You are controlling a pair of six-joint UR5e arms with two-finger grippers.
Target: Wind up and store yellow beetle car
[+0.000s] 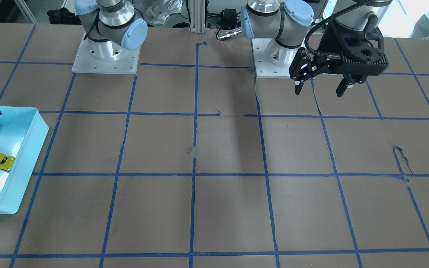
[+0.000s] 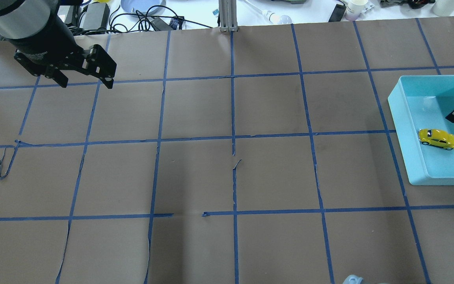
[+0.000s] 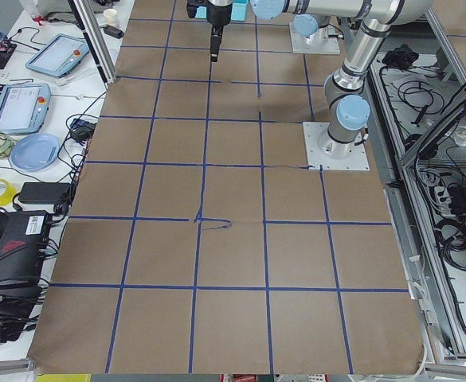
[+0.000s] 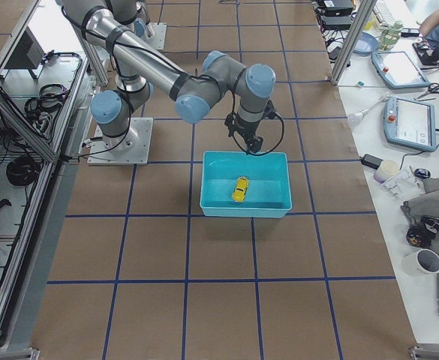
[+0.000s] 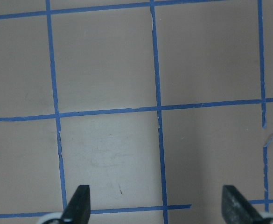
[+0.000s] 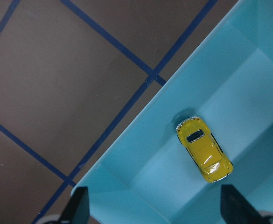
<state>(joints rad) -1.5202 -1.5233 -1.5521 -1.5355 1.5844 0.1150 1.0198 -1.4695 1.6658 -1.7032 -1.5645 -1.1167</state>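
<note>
Right wrist view, car: the tiny glossy yellow beetle car (image 6: 204, 155) sits on its wheels on the floor of the shallow light-blue plastic bin (image 6: 127, 158), one end up against the wall.
Right wrist view, right gripper: my right gripper (image 6: 157, 207) hangs above the bin with its two dark fingertips spread wide, gripping nothing.
Right wrist view, step: I judge the storing done. What remains is to take my right arm away. I should rise straight up before turning aside, so that neither fingertip clips the bin wall or nudges the car.
Front-facing view, left gripper: my left gripper (image 1: 319, 87) floats above the brown paper-covered table with its blue tape grid (image 1: 229, 149), just in front of its own base, fingers apart and empty.
Front-facing view, car: it lies in the bin at the far end of the table from my left arm.
Overhead view, right arm: only a dark finger shows over the bin's far part, beside the car and not touching it.
Right-side view, right arm: my elbow is folded and my wrist points straight down over the bin's rear edge.
Left wrist view, left gripper: both tips frame bare table and hold nothing.
</note>
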